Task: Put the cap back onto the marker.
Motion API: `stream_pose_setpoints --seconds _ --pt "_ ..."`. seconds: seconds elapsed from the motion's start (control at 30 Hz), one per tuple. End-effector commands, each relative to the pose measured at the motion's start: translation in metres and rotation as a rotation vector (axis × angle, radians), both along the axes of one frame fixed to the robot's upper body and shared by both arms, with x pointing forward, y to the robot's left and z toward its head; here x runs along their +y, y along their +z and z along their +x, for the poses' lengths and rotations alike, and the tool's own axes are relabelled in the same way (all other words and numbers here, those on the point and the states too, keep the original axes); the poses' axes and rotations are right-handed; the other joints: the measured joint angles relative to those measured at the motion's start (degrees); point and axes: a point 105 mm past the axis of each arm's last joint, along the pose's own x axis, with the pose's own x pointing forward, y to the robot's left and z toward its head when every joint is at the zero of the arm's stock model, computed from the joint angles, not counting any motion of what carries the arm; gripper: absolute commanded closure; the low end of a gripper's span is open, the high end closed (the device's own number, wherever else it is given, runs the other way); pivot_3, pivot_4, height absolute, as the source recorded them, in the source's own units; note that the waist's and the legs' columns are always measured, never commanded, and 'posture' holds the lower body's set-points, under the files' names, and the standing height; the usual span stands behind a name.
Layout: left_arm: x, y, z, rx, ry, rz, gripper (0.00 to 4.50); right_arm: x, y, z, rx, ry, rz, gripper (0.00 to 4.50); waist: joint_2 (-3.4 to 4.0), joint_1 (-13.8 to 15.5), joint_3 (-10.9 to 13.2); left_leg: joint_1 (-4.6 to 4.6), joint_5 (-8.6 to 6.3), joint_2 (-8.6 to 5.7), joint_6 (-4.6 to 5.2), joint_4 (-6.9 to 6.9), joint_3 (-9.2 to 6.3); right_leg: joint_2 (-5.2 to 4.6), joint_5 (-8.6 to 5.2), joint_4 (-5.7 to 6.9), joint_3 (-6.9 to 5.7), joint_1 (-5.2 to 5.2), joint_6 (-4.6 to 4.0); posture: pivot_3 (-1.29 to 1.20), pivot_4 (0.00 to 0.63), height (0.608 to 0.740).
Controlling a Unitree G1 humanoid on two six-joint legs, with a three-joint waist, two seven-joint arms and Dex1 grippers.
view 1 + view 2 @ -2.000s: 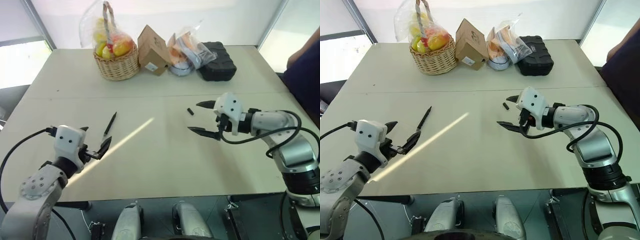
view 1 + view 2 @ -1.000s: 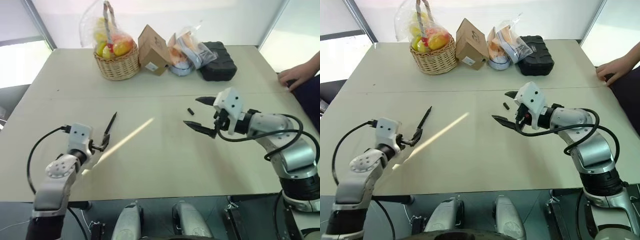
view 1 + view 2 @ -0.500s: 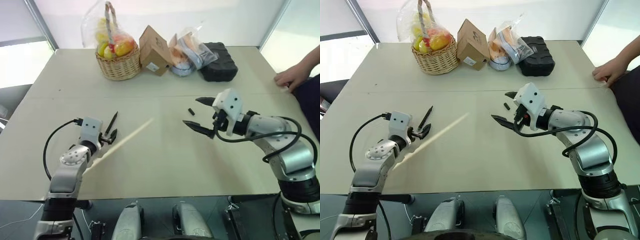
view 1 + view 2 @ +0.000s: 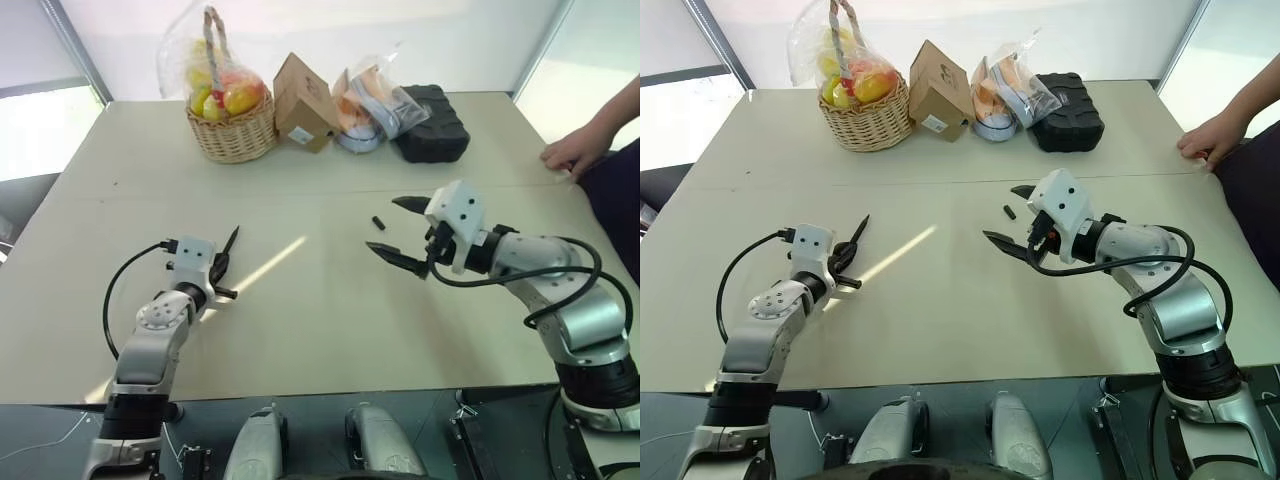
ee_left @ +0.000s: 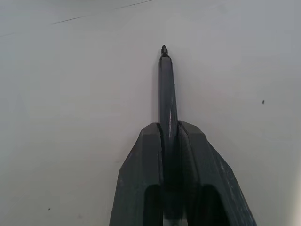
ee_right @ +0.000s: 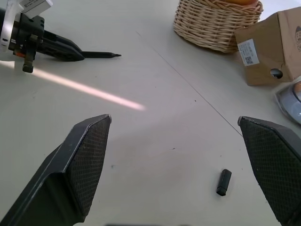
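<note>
L gripper [image 5: 169, 136] has just closed — jaws, spread a sec ago, are now pinching the marker [image 5: 165, 89] low on the bench [image 4: 320, 330], tip pointing away. First pick is looking secured. R gripper [image 4: 398, 230] is hovering, jaws spread wide, w/ the cap [image 6: 223, 182] lying on the bench just beyond — not yet taken. Wicker basket [image 4: 233, 132] at far edge is holding fruit in a plastic bag.

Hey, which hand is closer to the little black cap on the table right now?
Right. The right hand hangs open just beside the cap, which lies apart from it on the table. The left hand is far across, shut on the marker.
</note>
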Motion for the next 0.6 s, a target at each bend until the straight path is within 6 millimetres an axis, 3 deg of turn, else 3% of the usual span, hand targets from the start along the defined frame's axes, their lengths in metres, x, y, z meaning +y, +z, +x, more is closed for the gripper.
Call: stream_pose_setpoints --seconds 0.03,0.27,0.47,0.6 --pt "0.015 -0.020 -0.008 0.085 0.070 0.020 4.46 -0.003 0.015 -0.001 -0.073 -0.009 0.001 0.00 0.00 0.0 0.0 0.00 0.00 -0.01 0.00 0.00 0.01 0.01 0.00 0.00 0.00 0.00 0.00 0.00 0.150 0.740" --pt "0.019 -0.021 -0.013 0.097 0.091 -0.012 4.46 -0.003 0.011 0.000 -0.062 -0.022 0.019 0.00 0.02 -0.2 0.0 0.00 0.00 0.00 0.00 -0.04 0.05 0.00 0.00 0.00 0.02 -0.05 0.01 0.00 0.150 0.740" --pt "-0.005 0.028 -0.008 -0.052 -0.041 -0.039 4.46 -0.006 0.000 0.014 -0.019 -0.101 0.119 0.00 -0.06 0.0 0.0 -0.09 0.00 -0.01 0.00 -0.06 0.04 0.05 0.01 0.00 0.02 -0.13 0.03 0.00 0.150 0.740" --pt "-0.016 0.059 -0.009 -0.157 -0.101 -0.123 4.46 -0.013 -0.005 0.034 -0.025 -0.217 0.211 0.00 -0.16 0.3 0.1 -0.18 0.00 -0.01 0.00 -0.06 0.02 -0.06 0.00 -0.04 0.02 -0.16 0.02 0.00 0.150 0.740"
